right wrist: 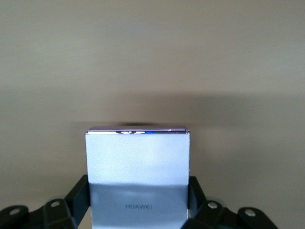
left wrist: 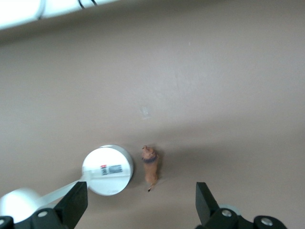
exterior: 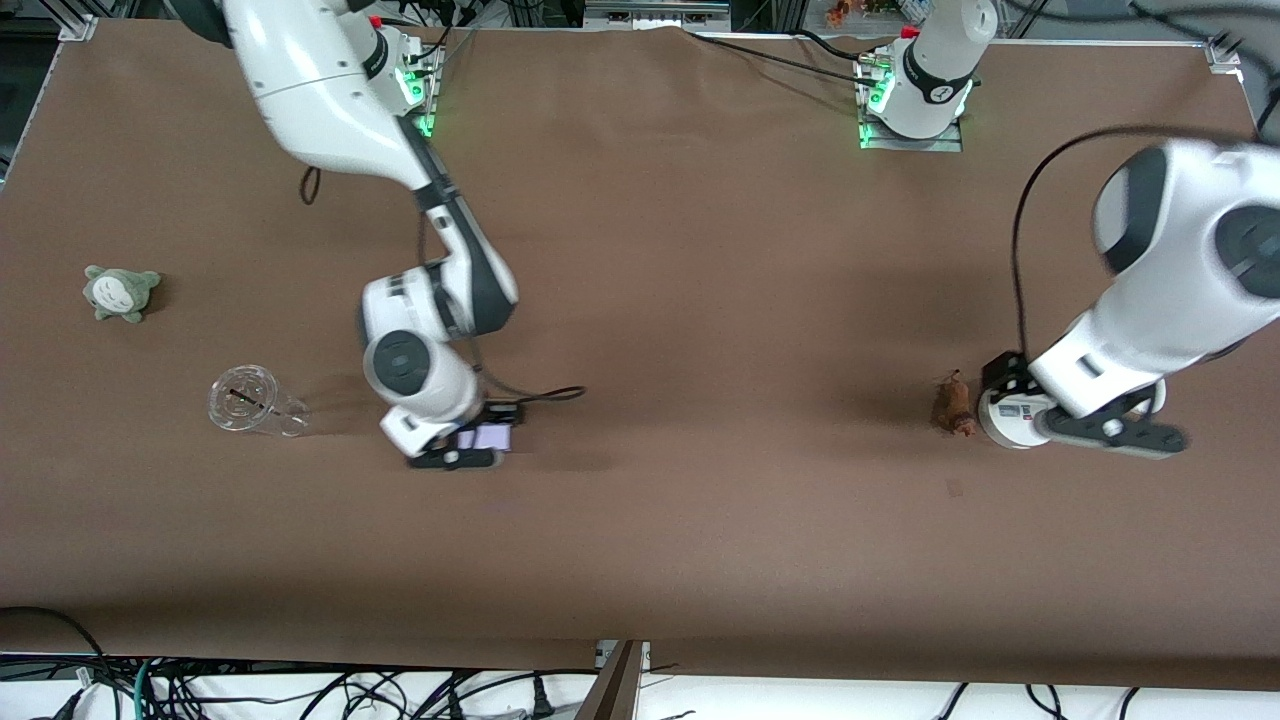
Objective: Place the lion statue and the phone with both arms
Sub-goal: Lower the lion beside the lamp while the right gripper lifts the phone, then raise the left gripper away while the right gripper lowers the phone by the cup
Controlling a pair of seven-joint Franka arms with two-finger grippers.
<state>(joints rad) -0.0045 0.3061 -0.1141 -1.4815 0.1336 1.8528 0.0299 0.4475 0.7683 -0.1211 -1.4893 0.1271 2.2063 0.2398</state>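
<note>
**Lion statue loose on table, phone gripped by right arm**

Lion statue (exterior: 952, 402) lies on the brown table (exterior: 700, 300) toward the left arm's end, just beside the white round-based stand (exterior: 1008, 420); whether they touch, cannot tell. In the left wrist view the lion statue (left wrist: 150, 166) sits between the spread fingers and below them, nothing gripped. Left gripper (left wrist: 143, 202) hovers wide open over statue and stand.

Phone (exterior: 487, 437) is toward the right arm's end, low over the table. The right wrist view shows the phone (right wrist: 137, 176), lavender with a logo, clamped by its side edges in the right gripper (right wrist: 138, 202), fingers closed onto it. Whether it rests on the table, cannot tell.

Step, as judged: phone being carried or set down; lion pick not yet done. Next move calls for the left gripper to descend straight over the statue, closing across its slim body without knocking the stand.

Also there: clear plastic cup (exterior: 250, 402) standing upright beside the right gripper, grey-green plush (exterior: 120, 292) farther from the front camera.
</note>
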